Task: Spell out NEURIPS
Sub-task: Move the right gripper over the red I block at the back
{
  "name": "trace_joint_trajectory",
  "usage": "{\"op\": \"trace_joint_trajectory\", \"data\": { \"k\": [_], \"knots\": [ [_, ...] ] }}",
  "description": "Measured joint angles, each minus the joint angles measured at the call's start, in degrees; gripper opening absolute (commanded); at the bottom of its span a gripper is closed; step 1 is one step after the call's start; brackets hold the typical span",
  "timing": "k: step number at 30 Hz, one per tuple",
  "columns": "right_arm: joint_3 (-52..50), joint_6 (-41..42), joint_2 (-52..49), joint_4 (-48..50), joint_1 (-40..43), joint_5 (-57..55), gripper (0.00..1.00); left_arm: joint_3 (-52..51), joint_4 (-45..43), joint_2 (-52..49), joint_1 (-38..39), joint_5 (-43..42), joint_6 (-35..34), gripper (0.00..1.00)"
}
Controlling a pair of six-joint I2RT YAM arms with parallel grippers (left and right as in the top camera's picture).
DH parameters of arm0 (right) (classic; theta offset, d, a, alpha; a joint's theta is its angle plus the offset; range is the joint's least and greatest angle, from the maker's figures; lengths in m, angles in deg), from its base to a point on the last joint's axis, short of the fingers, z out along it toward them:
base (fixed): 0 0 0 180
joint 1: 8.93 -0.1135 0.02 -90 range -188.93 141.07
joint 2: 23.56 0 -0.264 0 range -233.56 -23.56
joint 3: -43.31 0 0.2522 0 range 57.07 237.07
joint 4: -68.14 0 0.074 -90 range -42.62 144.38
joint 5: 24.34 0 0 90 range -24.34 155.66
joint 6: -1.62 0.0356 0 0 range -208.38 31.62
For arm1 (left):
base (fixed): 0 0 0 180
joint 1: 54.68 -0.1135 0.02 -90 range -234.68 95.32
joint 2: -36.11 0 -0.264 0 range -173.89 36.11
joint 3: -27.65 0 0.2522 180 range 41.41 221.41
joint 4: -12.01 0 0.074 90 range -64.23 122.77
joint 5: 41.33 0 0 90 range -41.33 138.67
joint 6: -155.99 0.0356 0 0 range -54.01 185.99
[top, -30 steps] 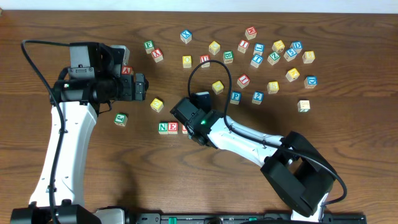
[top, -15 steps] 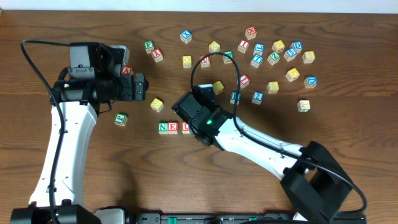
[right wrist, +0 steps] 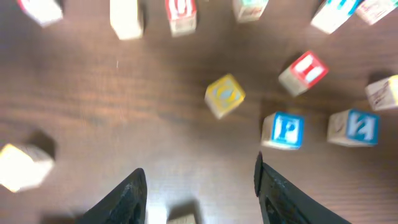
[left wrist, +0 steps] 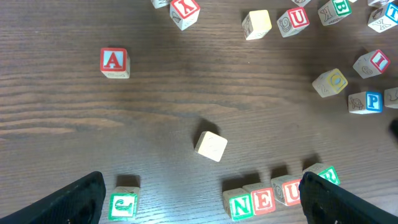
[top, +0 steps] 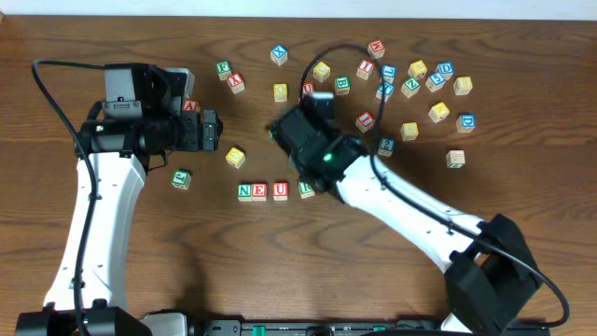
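Note:
Four cubes stand in a row near the table's front: green N (top: 244, 191) (left wrist: 241, 205), red E (top: 259, 191) (left wrist: 262, 201), red U (top: 281, 191) (left wrist: 289, 190) and green R (top: 306, 189) (left wrist: 324, 176). My right gripper (right wrist: 198, 165) hovers open just behind the R with nothing between its fingers; the R's top edge (right wrist: 180, 219) peeks in at the bottom of the right wrist view. Red I (top: 365, 121) (right wrist: 303, 71) and blue P (right wrist: 283, 130) (left wrist: 367, 101) lie loose beyond it. My left gripper (top: 216, 131) (left wrist: 202, 208) is wide open and empty. I cannot pick out the S.
Many loose cubes lie scattered at the back right (top: 410, 84). A red A cube (top: 190, 105) (left wrist: 114, 62), a yellow cube (top: 235, 157) and a green-lettered cube (top: 181, 178) (left wrist: 123, 205) sit near the left arm. The right arm's cable (top: 336, 51) loops over the cubes.
My right gripper has drawn back from the row's right end, its jaws widening. The green R now stands uncovered beside the U. The left arm has not moved.

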Motion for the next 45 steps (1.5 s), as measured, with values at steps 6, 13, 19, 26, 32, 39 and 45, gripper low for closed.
{"op": "trace_joint_trajectory", "data": {
  "k": [6, 13, 19, 26, 32, 39, 45],
  "knots": [
    [5.14, 2.93, 0.11, -3.30, 3.82, -0.31, 0.56, 0.00, 0.00, 0.00, 0.00, 0.00, 0.00, 0.98],
    [6.82, 6.14, 0.13, -5.53, 8.37, -0.94, 0.57, 0.00, 0.00, 0.00, 0.00, 0.00, 0.00, 0.98],
    [6.88, 7.78, 0.13, -6.67, 11.06, -1.46, 0.60, 0.00, 0.00, 0.00, 0.00, 0.00, 0.00, 0.98],
    [7.19, 9.77, -2.56, -7.04, 13.44, -2.14, 0.66, 0.00, 0.00, 0.00, 0.00, 0.00, 0.00, 0.98],
    [7.23, 11.63, -8.39, -6.93, 13.81, -2.01, 0.67, 0.00, 0.00, 0.00, 0.00, 0.00, 0.00, 0.98],
    [7.23, 13.05, -11.45, -5.16, 14.08, -1.40, 0.67, 0.00, 0.00, 0.00, 0.00, 0.00, 0.00, 0.98],
    [7.28, 15.02, -11.45, -4.81, 15.06, -1.20, 0.67, 0.00, 0.00, 0.00, 0.00, 0.00, 0.00, 0.98]
  ]
}}
